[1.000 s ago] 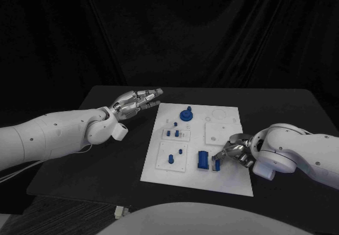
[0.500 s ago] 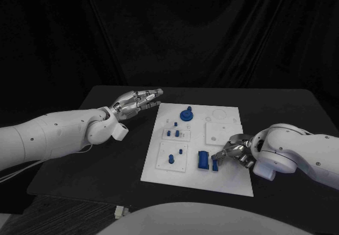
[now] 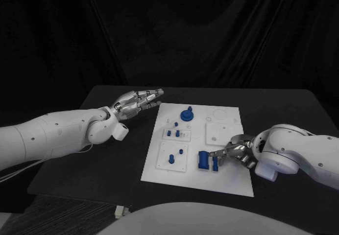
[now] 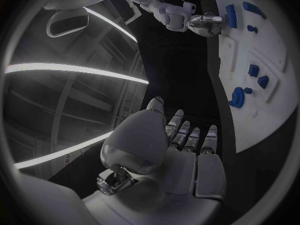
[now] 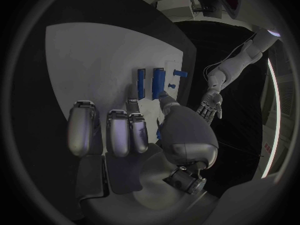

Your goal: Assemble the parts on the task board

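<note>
1. Board (image 3: 225, 178): the white task board lies flat in the middle of the black table (image 3: 106, 161), between the two arms, its long side running away from the robot.
2. Blue parts sit on the board. A round knob-like part (image 3: 185, 115) stands near the far edge, with a small peg (image 3: 189, 107) just beyond it.
3. Two small blocks (image 3: 174, 132) stand in the middle left panel, and a short post (image 3: 170, 158) with a smaller stub (image 3: 179, 151) beside it stands in the near left panel.
4. A larger upright blue block (image 3: 203, 160) stands near the board's near right part, with a thinner blue slab (image 3: 215, 164) just beside it on the right.
5. Right hand (image 3: 235, 152): it rests over the board's right edge, palm down, with its fingers (image 5: 119, 132) reaching towards the slab. One fingertip lies at the slab, but I cannot tell whether it touches or grips it. In the right wrist view the fingers lie curled and side by side, with the two blue pieces just past their tips.
6. Left hand (image 3: 135, 103): it hangs above the table just off the board's far left corner, palm facing sideways, fingers spread and lightly curled, holding nothing. The left wrist view shows its fingers (image 4: 190, 137) straight and apart, with the board well beyond them.
</note>
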Controlling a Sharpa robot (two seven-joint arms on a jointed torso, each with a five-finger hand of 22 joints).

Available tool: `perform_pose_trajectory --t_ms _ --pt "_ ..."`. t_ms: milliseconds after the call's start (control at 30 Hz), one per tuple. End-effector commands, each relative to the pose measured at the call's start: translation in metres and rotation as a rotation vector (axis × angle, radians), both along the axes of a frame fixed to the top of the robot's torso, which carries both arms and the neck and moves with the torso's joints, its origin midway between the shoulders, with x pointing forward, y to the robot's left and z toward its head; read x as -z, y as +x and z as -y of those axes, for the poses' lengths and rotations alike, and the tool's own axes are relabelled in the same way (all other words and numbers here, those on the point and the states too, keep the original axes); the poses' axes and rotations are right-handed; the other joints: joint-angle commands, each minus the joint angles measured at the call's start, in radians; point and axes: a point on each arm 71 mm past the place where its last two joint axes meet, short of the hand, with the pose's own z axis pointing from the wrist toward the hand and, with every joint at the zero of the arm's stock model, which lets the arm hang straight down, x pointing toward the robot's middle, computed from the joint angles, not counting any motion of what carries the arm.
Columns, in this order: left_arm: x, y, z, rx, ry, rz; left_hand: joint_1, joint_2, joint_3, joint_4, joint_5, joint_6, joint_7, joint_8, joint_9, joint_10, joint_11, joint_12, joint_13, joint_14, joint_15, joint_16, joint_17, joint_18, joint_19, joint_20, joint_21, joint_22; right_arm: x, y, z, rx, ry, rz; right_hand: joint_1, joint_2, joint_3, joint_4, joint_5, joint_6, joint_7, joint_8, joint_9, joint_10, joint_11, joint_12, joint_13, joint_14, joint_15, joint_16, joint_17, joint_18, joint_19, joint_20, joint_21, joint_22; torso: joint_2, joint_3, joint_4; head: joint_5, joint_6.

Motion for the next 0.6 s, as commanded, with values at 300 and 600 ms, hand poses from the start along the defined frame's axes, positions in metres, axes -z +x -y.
perform_pose_trajectory --t_ms 300,600 --pt "-0.001 -0.001 0.000 0.003 -0.016 0.000 0.013 0.001 0.001 -0.007 0.005 0.002 0.005 0.006 0.001 0.007 -0.001 0.005 0.001 0.007 0.000 0.001 0.001 0.020 0.005 0.005 0.004 0.001 -0.020 0.000 0.015 0.063 0.030 0.080 -0.050 0.032 -0.123 0.130 0.019 0.018 -0.006 0.031 0.003 0.103 -0.006 0.003 0.263 0.077 -0.009 0.002 0.100 0.006 0.019 0.002 0.002 0.193 -0.001 0.0001 -0.0003 -0.001 0.000" --pt "-0.001 0.000 0.001 0.004 -0.018 0.002 0.013 0.001 0.001 -0.008 0.005 0.004 0.005 0.007 0.001 0.008 0.000 0.006 0.001 0.007 0.000 0.001 0.001 0.020 0.005 0.005 0.004 0.001 -0.037 -0.001 0.021 0.084 0.115 0.120 -0.111 0.125 -0.236 0.187 0.035 0.027 -0.010 0.040 -0.003 0.103 -0.010 0.003 0.263 0.079 -0.012 0.007 0.110 0.004 0.022 -0.002 0.012 0.196 0.000 0.0002 -0.0001 -0.005 0.000"
